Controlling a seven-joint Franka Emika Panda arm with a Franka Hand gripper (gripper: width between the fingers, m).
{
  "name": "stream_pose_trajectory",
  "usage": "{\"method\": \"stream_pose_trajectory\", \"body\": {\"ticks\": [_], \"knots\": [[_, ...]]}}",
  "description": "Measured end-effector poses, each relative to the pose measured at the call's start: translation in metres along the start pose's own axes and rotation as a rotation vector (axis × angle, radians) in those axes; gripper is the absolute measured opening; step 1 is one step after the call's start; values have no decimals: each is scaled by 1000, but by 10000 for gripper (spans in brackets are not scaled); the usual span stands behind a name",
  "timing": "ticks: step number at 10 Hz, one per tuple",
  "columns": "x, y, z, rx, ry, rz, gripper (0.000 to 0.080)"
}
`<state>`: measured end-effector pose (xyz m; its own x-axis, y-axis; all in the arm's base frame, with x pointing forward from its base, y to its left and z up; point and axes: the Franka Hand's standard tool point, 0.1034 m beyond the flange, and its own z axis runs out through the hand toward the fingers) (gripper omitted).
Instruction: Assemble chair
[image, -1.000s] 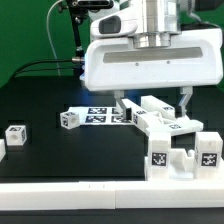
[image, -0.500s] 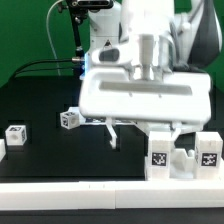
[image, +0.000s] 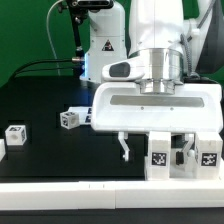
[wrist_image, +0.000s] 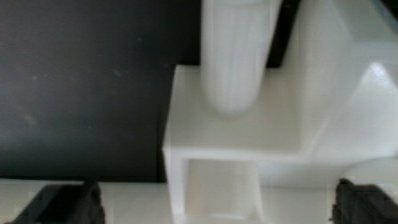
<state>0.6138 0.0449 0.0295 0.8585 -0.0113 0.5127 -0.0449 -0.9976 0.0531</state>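
Observation:
My gripper (image: 157, 150) hangs low over the front right of the table, with its fingers (image: 124, 148) spread wide and empty. Just below and in front of it stands a chunky white chair block (image: 180, 160) with two tags on its front face. In the wrist view this block (wrist_image: 222, 150) fills the middle, a rounded white bar (wrist_image: 240, 50) lies across it, and my gripper (wrist_image: 214, 205) shows both dark fingertips (wrist_image: 63, 203) far apart. Two small tagged chair cubes (image: 15, 133) (image: 68, 119) sit on the black table at the exterior view's left.
A long plain white border rail (image: 90, 195) runs along the table's front edge. The marker board (image: 82, 109) peeks out beside my gripper body, mostly hidden. The robot's base (image: 100, 40) stands at the back.
My gripper has moved mostly straight down. It now hides the bars and most of the marker board.

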Motion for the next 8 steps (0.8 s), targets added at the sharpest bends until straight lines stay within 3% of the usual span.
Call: {"method": "stream_pose_trajectory", "body": {"ticks": [7, 8], "knots": [[-14, 0, 13, 3, -20, 5, 648], [-14, 0, 13, 3, -20, 5, 523]]}}
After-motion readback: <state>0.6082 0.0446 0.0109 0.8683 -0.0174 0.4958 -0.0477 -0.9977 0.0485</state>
